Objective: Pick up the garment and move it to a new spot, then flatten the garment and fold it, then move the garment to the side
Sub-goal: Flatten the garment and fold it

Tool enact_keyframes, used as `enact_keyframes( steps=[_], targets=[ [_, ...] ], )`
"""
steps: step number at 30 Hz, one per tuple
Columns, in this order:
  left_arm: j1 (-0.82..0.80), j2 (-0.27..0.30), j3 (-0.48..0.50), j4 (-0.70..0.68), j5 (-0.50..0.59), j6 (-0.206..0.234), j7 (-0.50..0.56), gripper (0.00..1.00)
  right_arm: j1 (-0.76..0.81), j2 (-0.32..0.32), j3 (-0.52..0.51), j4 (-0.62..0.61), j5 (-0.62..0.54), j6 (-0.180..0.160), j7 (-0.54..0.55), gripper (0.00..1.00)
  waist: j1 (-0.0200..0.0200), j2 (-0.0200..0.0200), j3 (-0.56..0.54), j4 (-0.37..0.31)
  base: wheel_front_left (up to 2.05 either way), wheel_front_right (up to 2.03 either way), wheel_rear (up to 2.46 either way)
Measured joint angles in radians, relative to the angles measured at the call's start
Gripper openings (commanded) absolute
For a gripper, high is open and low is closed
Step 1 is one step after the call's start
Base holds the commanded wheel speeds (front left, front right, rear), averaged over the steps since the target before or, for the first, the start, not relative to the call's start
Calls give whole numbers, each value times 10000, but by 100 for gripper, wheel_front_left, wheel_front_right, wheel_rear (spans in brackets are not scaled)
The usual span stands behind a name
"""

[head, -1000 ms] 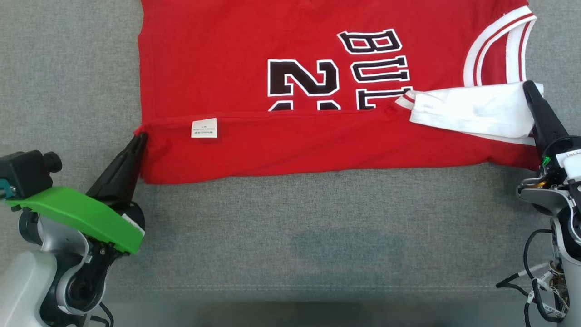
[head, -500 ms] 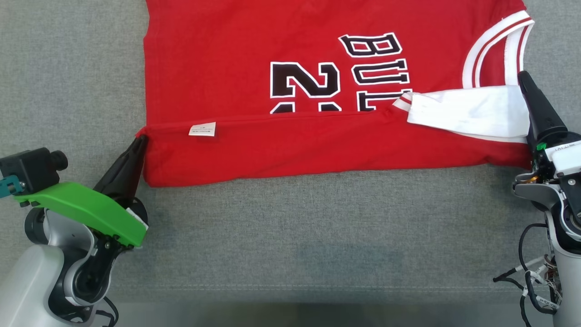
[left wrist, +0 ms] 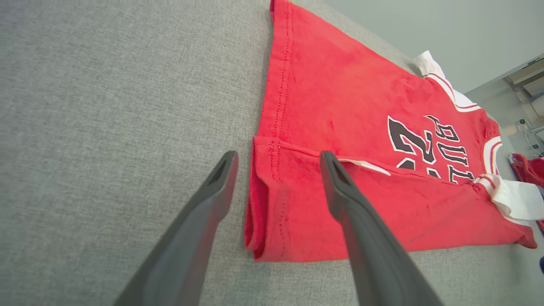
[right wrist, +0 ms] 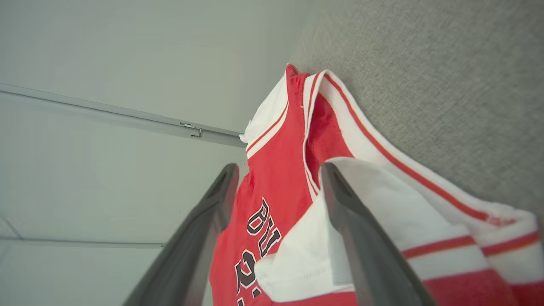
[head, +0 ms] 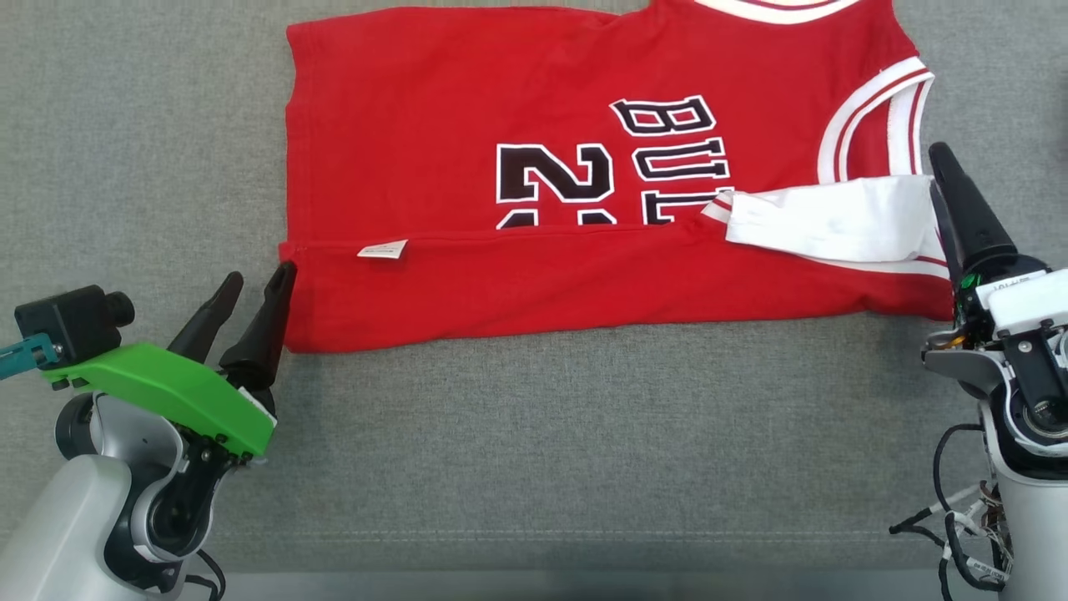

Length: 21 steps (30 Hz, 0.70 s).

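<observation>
Garment (head: pixel 501 284) corners sit at both grippers. The left gripper (left wrist: pixel 279 154) has its fingers spread wide and empty at the folded left corner. The right gripper (right wrist: pixel 279 166) is spread too, apparently gripping nothing, with one finger by the white strap (head: pixel 826 221). Beyond them the red jersey lies flat on the grey cloth surface (head: pixel 534 434), its near edge folded up over the print.

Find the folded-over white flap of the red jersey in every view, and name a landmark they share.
Head view: white flap at right, on the jersey's folded lower band.
Left wrist view: far right edge, below mid-height.
Right wrist view: lower middle to right.
Shared landmark: the black lettering beside the flap.
</observation>
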Motion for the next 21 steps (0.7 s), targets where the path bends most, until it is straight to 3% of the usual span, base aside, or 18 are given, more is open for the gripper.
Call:
enact_keyframes(
  steps=[8,14,21],
  targets=[
    [58,15,157,240,-2,0,-100,100,356,-221,347,-198,-966,280,-372,100,0,0,-750,-123,0,0,0],
    [28,257,372,-157,-90,0,42,100,473,-1151,642,-466,-2263,259,-410,100,0,0,-1222,-196,0,0,0],
    [-890,897,769,-708,-579,-111,986,100,-423,-1850,786,-742,-2922,90,102,100,0,0,-855,-182,0,0,0]
  ],
)
